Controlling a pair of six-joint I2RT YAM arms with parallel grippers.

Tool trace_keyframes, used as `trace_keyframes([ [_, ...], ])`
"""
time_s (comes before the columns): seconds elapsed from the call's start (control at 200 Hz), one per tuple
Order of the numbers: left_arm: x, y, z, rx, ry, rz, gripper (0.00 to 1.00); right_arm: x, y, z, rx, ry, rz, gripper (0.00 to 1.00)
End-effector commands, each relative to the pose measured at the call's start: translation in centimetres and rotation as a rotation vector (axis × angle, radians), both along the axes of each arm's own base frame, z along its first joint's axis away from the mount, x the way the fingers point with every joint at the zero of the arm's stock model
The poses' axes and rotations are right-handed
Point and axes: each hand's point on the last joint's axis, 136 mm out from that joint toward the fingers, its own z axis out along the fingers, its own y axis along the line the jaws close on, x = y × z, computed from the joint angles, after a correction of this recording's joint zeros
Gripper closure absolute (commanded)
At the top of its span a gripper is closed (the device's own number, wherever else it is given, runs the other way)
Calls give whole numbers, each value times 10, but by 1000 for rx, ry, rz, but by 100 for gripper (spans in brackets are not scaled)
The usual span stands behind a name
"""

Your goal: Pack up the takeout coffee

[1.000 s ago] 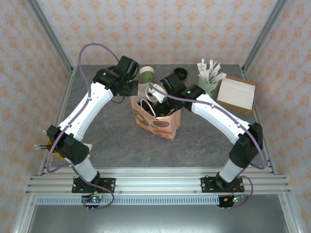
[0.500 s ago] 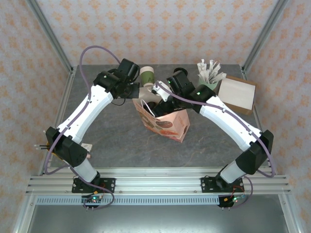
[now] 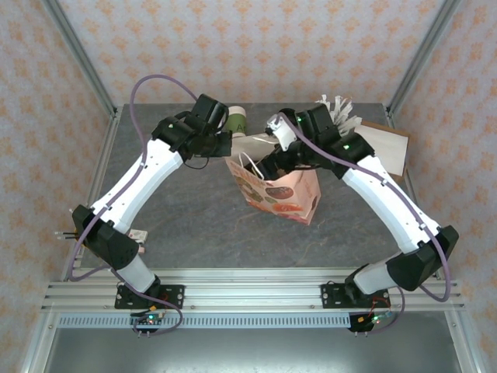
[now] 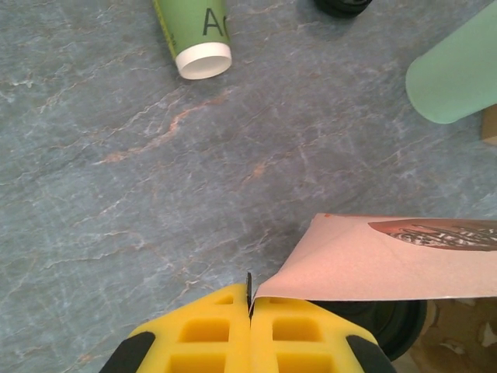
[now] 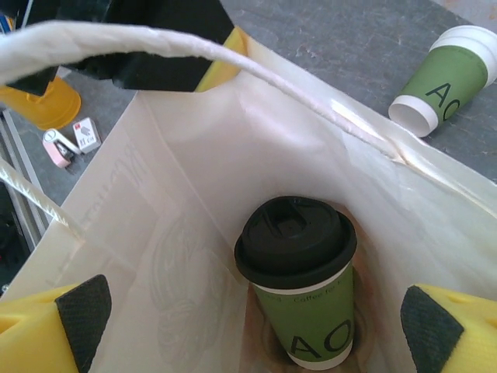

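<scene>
One cup (image 5: 299, 295), dark green with a cream rim, stands upright at the bottom of the bag (image 5: 178, 202), its black lid (image 5: 293, 233) pressed on. A second cup (image 3: 235, 119) lies on its side on the table (image 3: 178, 210) behind the bag, its cream base showing.

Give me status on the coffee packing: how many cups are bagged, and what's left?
Done: one lidded cup stands inside the paper bag. In hand: the left gripper is shut on the bag's edge, and the right gripper hangs open over the mouth. Left: a second cup lies on the table without a lid, a black lid nearby; it needs capping and bagging.
</scene>
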Motion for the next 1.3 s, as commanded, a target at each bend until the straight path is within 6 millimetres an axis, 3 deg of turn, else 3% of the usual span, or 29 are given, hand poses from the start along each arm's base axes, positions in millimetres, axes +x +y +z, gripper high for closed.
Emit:
trace_keyframes([
  [0.0,-6,78,-10,221,32,248,100,8,-54,44,50,-59,-208,0],
  [0.17,-8,82,-9,201,20,300,100,30,-79,63,118,-99,-313,0],
  [0.42,-2,77,-4,174,-1,296,100,31,-59,38,143,-25,-209,1],
  [0.495,-2,77,-6,181,9,295,100,45,-56,43,210,-20,-273,1],
  [0.6,-1,74,-10,176,21,282,100,75,-75,45,262,-15,-509,0],
  [0.661,1,70,-11,165,27,265,91,96,-99,46,273,-22,-713,0],
  [0.756,4,65,-9,133,37,243,78,119,-155,33,243,0,-1093,0],
  [0.866,6,62,7,85,8,219,63,129,-206,7,77,57,-1278,0],
  [0.961,6,64,26,20,-43,211,48,133,-243,3,-47,71,-1386,0],
  [1.051,4,71,41,-29,-96,225,39,145,-246,-5,-32,108,-1326,0],
  [1.166,-1,95,59,-39,-179,293,28,149,-266,-11,-33,142,-1334,3],
  [1.296,-9,128,75,-13,-294,417,6,152,-272,-38,100,415,-1315,32],
])
